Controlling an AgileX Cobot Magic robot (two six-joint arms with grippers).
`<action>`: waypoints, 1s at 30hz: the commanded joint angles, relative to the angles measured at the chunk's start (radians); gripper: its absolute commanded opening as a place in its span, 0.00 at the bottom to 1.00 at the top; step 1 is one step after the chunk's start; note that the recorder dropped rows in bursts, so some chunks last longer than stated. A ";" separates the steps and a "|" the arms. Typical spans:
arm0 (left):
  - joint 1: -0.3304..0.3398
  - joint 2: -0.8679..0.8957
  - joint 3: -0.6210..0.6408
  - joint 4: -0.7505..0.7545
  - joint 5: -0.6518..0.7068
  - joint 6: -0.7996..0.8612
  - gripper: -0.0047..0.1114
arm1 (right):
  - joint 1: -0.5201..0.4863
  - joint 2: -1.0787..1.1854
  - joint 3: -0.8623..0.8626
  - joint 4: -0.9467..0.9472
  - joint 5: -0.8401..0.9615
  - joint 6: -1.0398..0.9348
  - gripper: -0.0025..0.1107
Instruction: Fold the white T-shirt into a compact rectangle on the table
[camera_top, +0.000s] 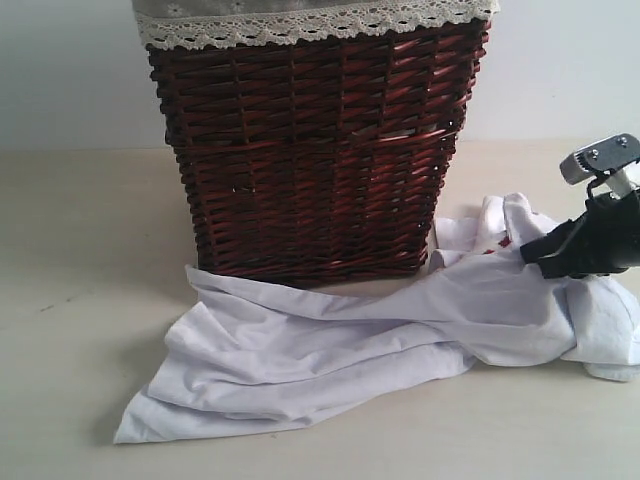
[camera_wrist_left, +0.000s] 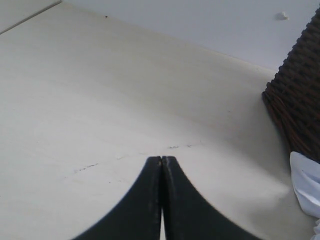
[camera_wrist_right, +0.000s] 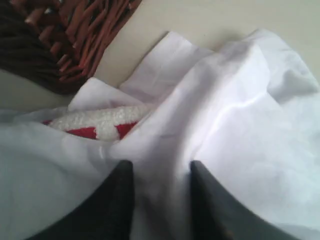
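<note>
The white T-shirt (camera_top: 330, 340) lies crumpled on the table (camera_top: 80, 250), spread from in front of the basket round to its right side. Part of its red band with fuzzy white letters (camera_wrist_right: 87, 131) shows between folds. My right gripper (camera_top: 535, 258) is down on the shirt's right part (camera_wrist_right: 240, 110). Its jaws stand apart, open, with a raised ridge of cloth between the fingers (camera_wrist_right: 161, 167). My left gripper (camera_wrist_left: 161, 159) is shut and empty over bare table (camera_wrist_left: 100, 90), out of the exterior view. A corner of the shirt (camera_wrist_left: 306, 182) lies off to its side.
A tall dark red wicker basket (camera_top: 310, 150) with a grey lace-trimmed liner (camera_top: 300, 20) stands at the back centre, and the shirt's edge touches its base. It shows in both wrist views too (camera_wrist_left: 297, 100) (camera_wrist_right: 65, 35). A pale wall runs behind the table.
</note>
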 joint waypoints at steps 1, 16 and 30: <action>-0.006 0.004 0.002 -0.003 -0.003 -0.004 0.04 | 0.007 -0.070 -0.008 0.014 0.046 -0.035 0.02; -0.006 0.004 0.002 -0.003 -0.003 -0.004 0.04 | 0.007 -0.643 -0.008 -0.956 0.515 0.306 0.02; -0.006 0.004 0.002 -0.003 -0.003 -0.004 0.04 | 0.008 -0.781 0.108 -1.198 0.653 0.434 0.05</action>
